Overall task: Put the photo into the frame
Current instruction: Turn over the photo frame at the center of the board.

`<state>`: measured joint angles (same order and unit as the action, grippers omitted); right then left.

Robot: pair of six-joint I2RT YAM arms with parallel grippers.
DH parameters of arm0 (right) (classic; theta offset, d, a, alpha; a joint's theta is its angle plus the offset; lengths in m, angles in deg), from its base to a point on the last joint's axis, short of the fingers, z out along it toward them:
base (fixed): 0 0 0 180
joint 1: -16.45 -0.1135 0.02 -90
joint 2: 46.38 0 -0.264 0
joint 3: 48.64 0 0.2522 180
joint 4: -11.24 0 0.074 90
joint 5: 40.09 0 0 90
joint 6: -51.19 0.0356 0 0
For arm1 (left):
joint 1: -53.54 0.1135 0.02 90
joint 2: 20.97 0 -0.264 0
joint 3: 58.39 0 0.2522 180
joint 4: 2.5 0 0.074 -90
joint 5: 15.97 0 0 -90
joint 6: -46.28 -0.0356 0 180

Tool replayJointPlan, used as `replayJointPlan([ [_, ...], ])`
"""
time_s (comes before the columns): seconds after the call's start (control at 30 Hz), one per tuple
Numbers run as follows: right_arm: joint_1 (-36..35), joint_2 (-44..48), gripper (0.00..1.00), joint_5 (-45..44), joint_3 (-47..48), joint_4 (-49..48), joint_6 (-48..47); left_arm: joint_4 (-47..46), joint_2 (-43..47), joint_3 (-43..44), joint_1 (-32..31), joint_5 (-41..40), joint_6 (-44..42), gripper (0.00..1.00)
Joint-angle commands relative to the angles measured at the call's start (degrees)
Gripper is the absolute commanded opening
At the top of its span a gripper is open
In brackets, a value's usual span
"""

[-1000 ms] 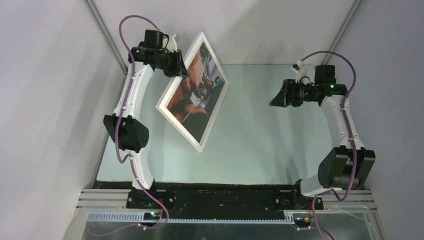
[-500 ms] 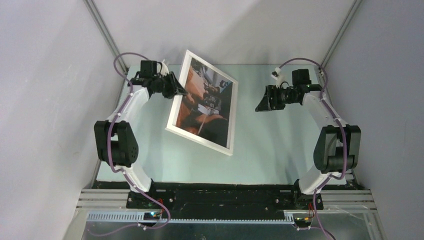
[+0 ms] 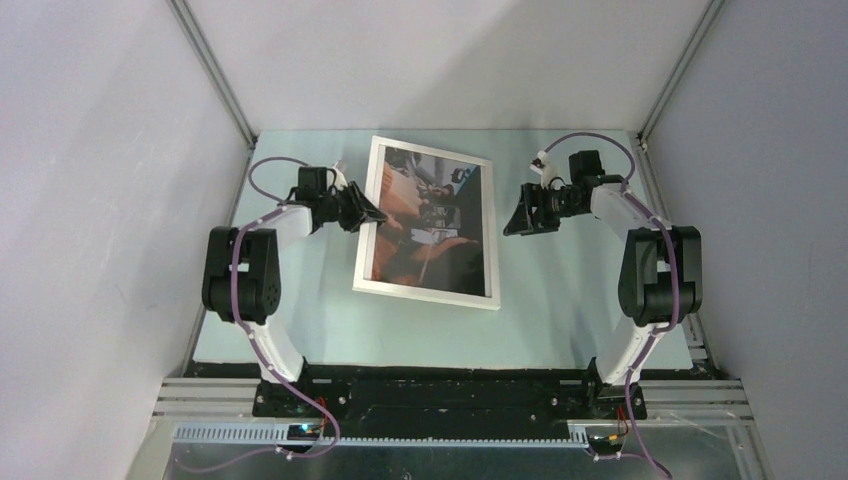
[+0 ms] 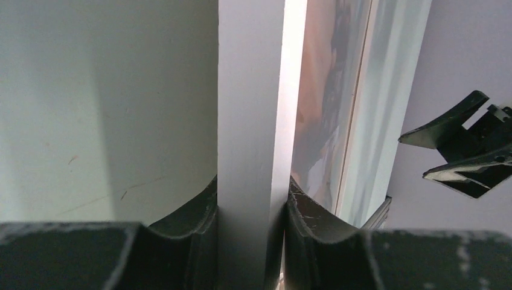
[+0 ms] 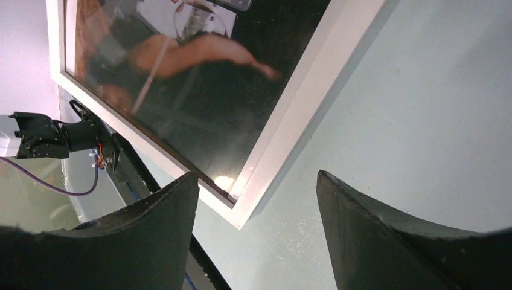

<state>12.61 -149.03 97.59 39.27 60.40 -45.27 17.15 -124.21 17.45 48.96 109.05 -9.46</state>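
The white frame (image 3: 425, 293) lies nearly flat over the middle of the green table, and the photo (image 3: 430, 225), dark with orange-brown tones, shows face up inside it. My left gripper (image 3: 368, 212) is shut on the frame's left rail. In the left wrist view the white rail (image 4: 250, 121) runs straight out between the two black fingers of that gripper (image 4: 252, 187). My right gripper (image 3: 512, 222) stands open just off the frame's right edge, apart from it. In the right wrist view the frame's corner (image 5: 241, 214) lies between the spread fingers of the right gripper (image 5: 256, 181), with nothing held.
Grey walls and metal posts close in the table (image 3: 560, 300) on the left, back and right. The arm bases sit on the black rail (image 3: 450, 390) at the near edge. My right gripper (image 4: 468, 151) shows beyond the frame in the left wrist view.
The left arm has brought the frame down from a steep tilt to nearly flat at the table's middle. The right arm has dropped lower and drawn close to the frame's right edge.
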Motion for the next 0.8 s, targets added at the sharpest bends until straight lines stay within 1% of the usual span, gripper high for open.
replayJointPlan([
  [0.0, -0.9, -2.2, 0.75, 0.9, -0.1, -2.0, -1.3, 0.7, -4.7, -4.1, -1.5, -5.3, 0.2, 0.23],
  [0.03, -1.0, -2.7, 0.75, 0.8, -0.1, -2.1, -1.2, -0.4, -5.1, -4.4, -1.6, -5.2, 0.6, 0.28],
  [0.1, -1.0, -3.4, 0.76, 0.5, -0.1, -2.2, -1.2, -1.2, -5.9, -5.0, -2.1, -5.1, 0.9, 0.35],
  [0.23, -1.0, -4.3, 0.76, 0.0, -0.1, -2.2, -1.3, -2.9, -6.7, -6.1, -2.6, -5.4, 1.6, 0.45],
  [0.4, -1.0, -5.0, 0.76, -0.7, -0.1, -1.8, -1.6, -3.2, -7.1, -6.6, -2.9, -6.6, 1.7, 0.56],
  [0.47, -0.9, -4.9, 0.76, -0.8, -0.1, -1.6, -1.6, -3.1, -7.0, -6.9, -2.8, -6.9, 1.8, 0.66],
  [0.5, -0.9, -4.9, 0.76, -0.9, -0.1, -1.5, -1.7, -3.1, -6.9, -7.2, -2.8, -7.0, 1.8, 0.69],
  [0.53, -0.9, -4.9, 0.76, -1.0, -0.1, -1.3, -1.8, -3.0, -6.6, -7.4, -2.9, -7.2, 1.8, 0.75],
  [0.57, -0.8, -4.9, 0.76, -1.0, -0.1, -1.2, -1.8, -3.0, -6.4, -7.7, -2.8, -7.3, 1.7, 0.79],
  [0.6, -0.8, -4.9, 0.76, -1.0, -0.1, -0.9, -2.0, -2.6, -6.1, -7.8, -2.8, -7.4, 1.6, 0.84],
  [0.67, -0.8, -4.9, 0.76, -1.1, -0.1, -0.5, -2.2, -1.8, -5.6, -8.1, -2.9, -7.9, 1.1, 0.92],
  [0.73, -0.6, -4.8, 0.76, -1.2, -0.1, -0.3, -2.4, -0.9, -5.0, -8.4, -2.8, -8.5, 0.5, 0.98],
  [0.77, -0.5, -4.8, 0.76, -1.4, -0.1, -0.2, -2.4, -0.3, -4.6, -8.5, -2.8, -9.0, 0.3, 0.99],
])
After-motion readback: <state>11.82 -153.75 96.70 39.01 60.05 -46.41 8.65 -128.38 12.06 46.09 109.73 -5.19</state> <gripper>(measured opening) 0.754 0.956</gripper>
